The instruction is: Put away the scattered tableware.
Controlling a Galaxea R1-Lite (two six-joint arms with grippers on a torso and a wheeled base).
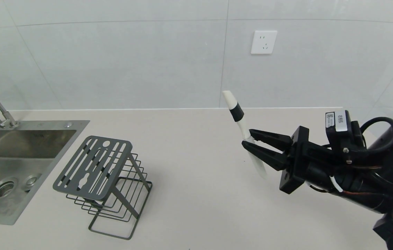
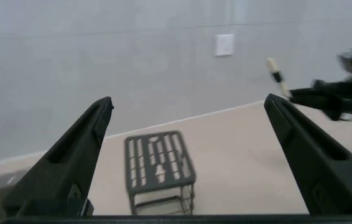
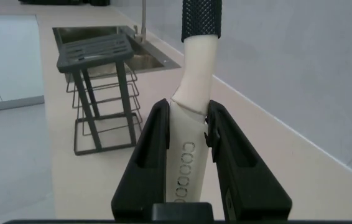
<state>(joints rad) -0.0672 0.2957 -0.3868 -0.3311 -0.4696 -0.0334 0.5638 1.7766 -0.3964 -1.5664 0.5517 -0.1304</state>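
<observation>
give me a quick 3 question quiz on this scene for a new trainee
1. Multiple choice: what does the right hand hold?
A. a white knife
B. a steel fork
C. a glass cup

2. True or false: the left hand is shut on the rack.

3. Fill the gap: the rack stands on the counter, right beside the ____ on the robot's left.

Key:
1. A. The hand's fingers are closed on the knife, handle end up.
2. False. The left hand is open and apart from the rack.
3. sink
</observation>
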